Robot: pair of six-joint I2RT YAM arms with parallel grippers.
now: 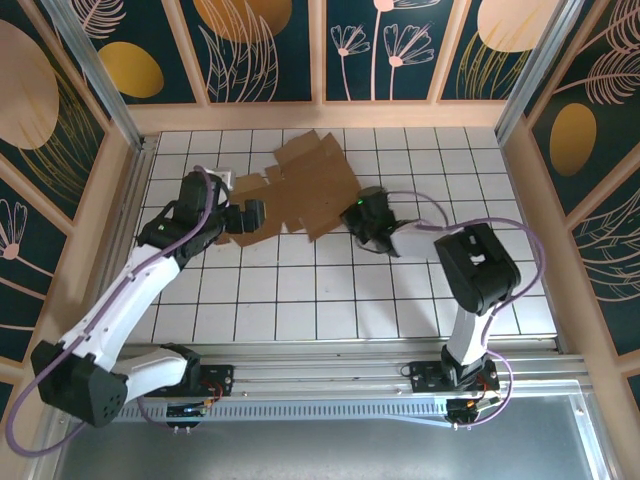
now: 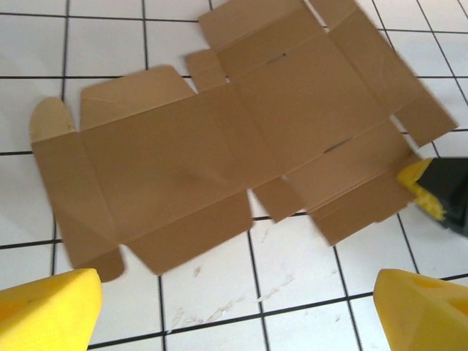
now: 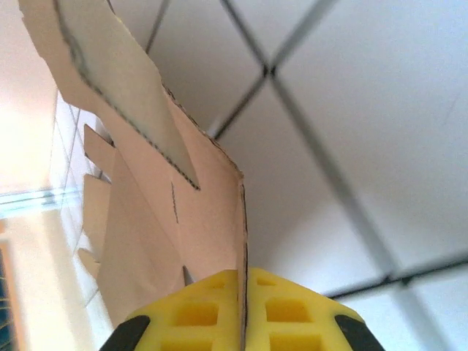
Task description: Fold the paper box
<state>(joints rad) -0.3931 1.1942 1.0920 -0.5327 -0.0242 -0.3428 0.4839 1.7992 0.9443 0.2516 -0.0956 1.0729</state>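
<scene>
Closest in, at 6 o'clock of the right wrist view, the right gripper [image 3: 243,314] has its yellow pads [image 3: 197,314] pressed together on one edge of the paper box [image 3: 208,234]. The thin cardboard runs up between them (no gap shows on either side of it). The box is an unfolded brown sheet, flaps and slots spread out on the white tiled table [image 1: 300,300]. From above, it lies toward 11 o'clock of the table's middle, with the right gripper at its 4 o'clock edge. The left gripper [image 2: 234,311] hovers near the sheet's 8 o'clock corner, jaws spread wide and holding nothing. Its yellow fingertips [image 2: 47,311] sit at 7 and 5 o'clock of its own view, with the cardboard beyond them at 12.
</scene>
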